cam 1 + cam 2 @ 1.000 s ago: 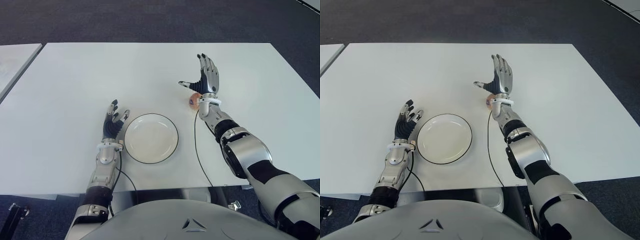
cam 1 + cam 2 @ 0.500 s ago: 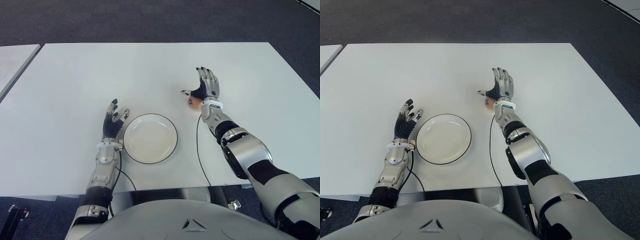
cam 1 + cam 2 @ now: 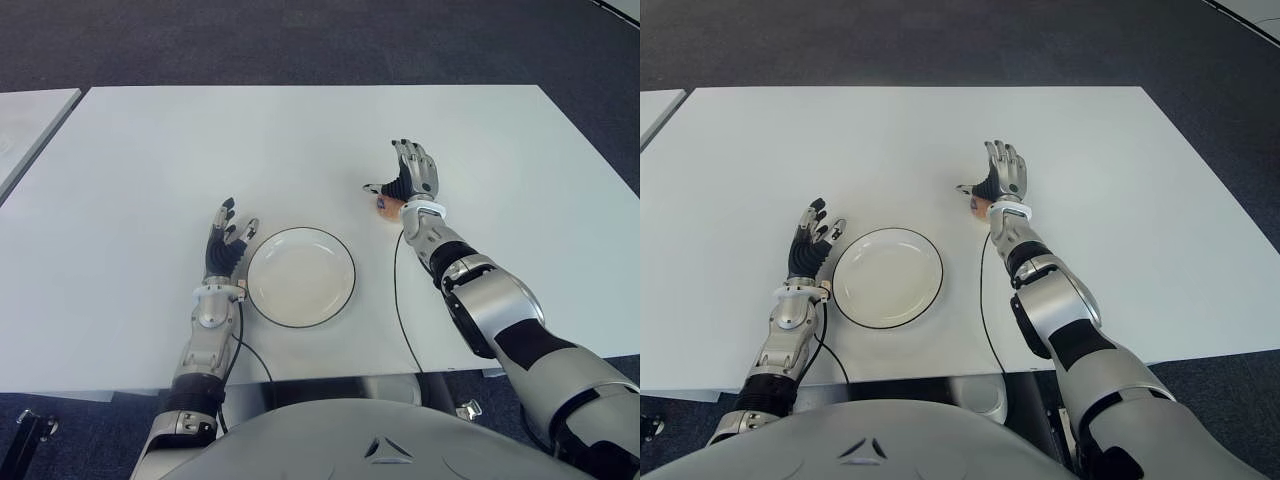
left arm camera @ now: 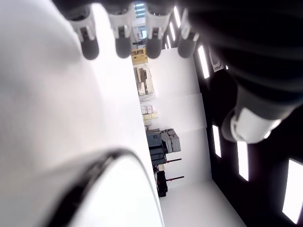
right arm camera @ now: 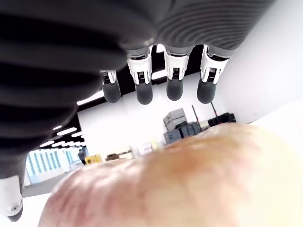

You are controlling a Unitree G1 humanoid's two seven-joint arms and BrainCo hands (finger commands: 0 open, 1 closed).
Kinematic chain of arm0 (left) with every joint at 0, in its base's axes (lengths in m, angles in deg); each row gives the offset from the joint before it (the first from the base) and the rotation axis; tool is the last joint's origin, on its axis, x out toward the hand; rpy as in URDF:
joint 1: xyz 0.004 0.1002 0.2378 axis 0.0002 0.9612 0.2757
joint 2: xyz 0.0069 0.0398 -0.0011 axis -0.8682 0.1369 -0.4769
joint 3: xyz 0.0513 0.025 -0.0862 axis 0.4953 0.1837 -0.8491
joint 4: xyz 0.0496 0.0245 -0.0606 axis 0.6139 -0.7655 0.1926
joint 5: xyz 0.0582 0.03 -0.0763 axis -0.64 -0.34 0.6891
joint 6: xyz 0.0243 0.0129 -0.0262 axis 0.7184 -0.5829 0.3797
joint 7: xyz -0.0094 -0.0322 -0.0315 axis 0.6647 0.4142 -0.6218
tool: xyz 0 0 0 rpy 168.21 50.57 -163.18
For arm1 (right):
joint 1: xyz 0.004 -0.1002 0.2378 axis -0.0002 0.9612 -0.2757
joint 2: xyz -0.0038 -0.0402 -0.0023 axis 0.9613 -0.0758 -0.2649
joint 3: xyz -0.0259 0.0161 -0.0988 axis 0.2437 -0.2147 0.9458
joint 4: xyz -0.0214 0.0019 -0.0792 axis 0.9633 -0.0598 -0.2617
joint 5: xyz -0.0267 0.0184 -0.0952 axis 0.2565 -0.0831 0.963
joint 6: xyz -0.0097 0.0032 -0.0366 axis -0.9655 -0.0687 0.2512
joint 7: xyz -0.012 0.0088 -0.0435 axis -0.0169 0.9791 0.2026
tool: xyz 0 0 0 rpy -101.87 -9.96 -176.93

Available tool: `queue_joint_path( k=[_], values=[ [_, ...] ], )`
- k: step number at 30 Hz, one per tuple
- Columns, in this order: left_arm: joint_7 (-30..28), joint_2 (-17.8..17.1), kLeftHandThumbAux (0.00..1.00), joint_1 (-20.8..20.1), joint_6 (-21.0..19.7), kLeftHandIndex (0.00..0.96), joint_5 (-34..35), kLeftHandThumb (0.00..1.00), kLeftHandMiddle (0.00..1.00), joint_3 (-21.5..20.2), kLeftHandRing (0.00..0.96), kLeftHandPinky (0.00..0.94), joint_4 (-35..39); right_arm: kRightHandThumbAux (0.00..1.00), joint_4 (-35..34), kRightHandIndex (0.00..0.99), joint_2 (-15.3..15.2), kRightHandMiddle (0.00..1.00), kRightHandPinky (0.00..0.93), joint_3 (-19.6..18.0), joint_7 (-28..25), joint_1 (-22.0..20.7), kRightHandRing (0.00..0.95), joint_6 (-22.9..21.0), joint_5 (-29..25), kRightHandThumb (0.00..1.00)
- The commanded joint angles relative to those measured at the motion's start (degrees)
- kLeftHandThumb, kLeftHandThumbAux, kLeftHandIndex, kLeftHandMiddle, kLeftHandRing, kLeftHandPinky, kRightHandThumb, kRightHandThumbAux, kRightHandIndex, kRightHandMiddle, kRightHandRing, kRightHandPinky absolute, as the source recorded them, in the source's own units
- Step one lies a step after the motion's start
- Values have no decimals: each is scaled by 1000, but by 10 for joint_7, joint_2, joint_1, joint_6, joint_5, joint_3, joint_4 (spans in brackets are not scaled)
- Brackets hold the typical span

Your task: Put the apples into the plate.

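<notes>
One reddish-yellow apple lies on the white table, just right of the round white plate with a dark rim. My right hand hangs right over the apple, palm toward it, thumb out to the left, open. In the right wrist view the apple fills the space under the palm and the fingers stretch straight beyond it without touching it. My left hand shows just left of the plate, open and holding nothing. The plate holds nothing.
A second table's edge shows at the far left. A black cable runs from my right wrist toward the table's front edge, right of the plate.
My right hand has come down from a raised, spread pose and now sits low over the apple with its fingers fully open. The left hand, plate and apple have not moved.
</notes>
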Motion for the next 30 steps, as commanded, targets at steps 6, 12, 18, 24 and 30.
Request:
queue_joint_path(
  k=[6,12,18,24,30],
  values=[
    [4,5,557,11,-7,0,-1,0,0,1,0,0,5,551,0,0,2,0,0,-7,-1,5,0,-4,-18,17],
    [3,7,556,12,-10,0,1,0,0,0,0,0,7,544,1,0,3,0,0,-4,-1,12,0,-1,-18,16],
    [2,8,553,13,-11,0,2,0,0,0,0,0,12,543,2,0,7,0,0,3,-2,17,0,-2,-13,22],
    [3,9,552,16,-12,0,0,0,0,0,0,0,20,545,3,0,10,0,0,7,-12,21,0,-3,-15,26],
    [6,10,559,18,-13,0,-2,0,0,-1,0,0,28,549,2,0,11,0,0,10,-11,25,0,-1,-15,28]
  ],
)
